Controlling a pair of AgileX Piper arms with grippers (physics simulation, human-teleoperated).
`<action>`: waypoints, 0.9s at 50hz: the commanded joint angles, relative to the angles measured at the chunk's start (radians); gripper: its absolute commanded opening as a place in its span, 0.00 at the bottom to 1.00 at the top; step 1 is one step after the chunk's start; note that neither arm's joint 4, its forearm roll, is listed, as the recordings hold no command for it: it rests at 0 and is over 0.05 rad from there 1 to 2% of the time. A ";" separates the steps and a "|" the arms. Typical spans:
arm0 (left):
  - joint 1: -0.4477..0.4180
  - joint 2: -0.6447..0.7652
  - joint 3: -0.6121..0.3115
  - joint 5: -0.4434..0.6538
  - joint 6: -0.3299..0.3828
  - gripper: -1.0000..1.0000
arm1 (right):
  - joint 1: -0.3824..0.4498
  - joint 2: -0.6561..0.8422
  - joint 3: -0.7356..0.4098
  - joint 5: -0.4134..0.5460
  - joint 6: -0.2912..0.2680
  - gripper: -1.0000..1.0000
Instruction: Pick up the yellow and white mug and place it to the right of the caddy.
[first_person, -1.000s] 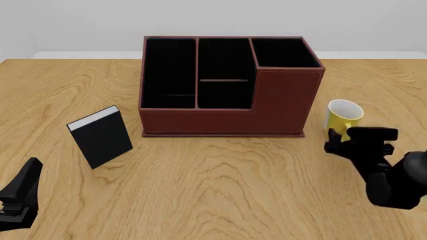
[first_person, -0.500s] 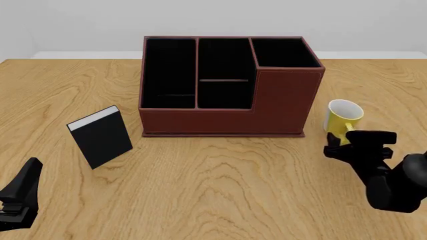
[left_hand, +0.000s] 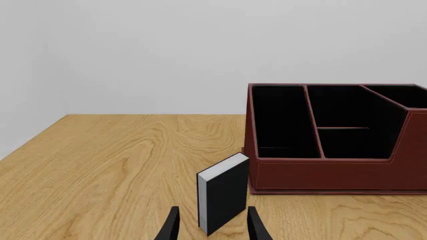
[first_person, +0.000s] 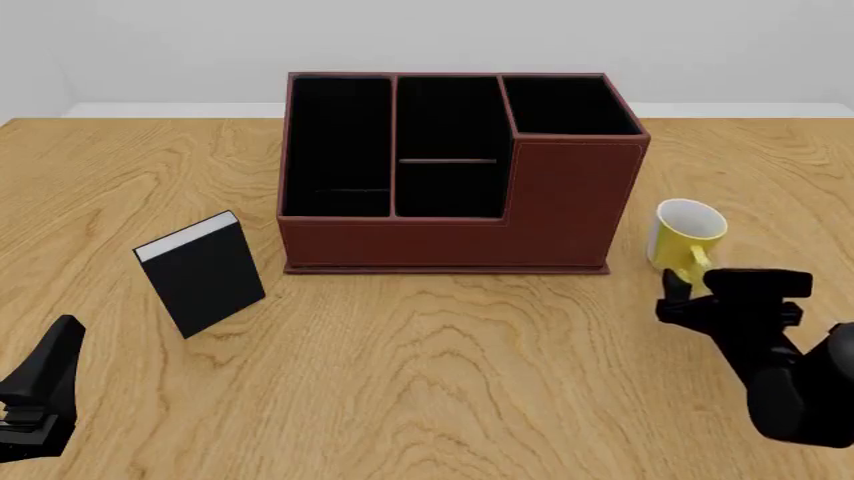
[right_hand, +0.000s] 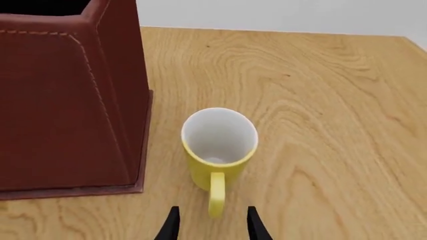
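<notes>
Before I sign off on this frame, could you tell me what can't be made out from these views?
- Caddy compartment floors: black lining, every view.
- Yellow and white mug base: right wrist view, body hides it.
- Left gripper: front view, edge crops it.
- Book cover: plain black, nothing legible.

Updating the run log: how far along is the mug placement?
Done: the yellow mug with white inside stands upright on the wooden table, right of the reddish-brown leather-look caddy, apart from it. In hand: nothing; the right hand is open, its fingers either side of the handle without gripping. Left: only clearing the arm away, likely.
</notes>
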 joint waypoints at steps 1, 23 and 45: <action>0.000 0.000 0.000 0.000 0.000 1.00 | -0.001 -0.045 0.041 -0.008 0.003 1.00; 0.000 0.000 0.000 0.000 0.000 1.00 | 0.000 -0.141 0.119 -0.010 -0.010 1.00; 0.000 0.000 0.000 0.000 0.000 1.00 | 0.010 -0.292 0.177 0.049 -0.023 1.00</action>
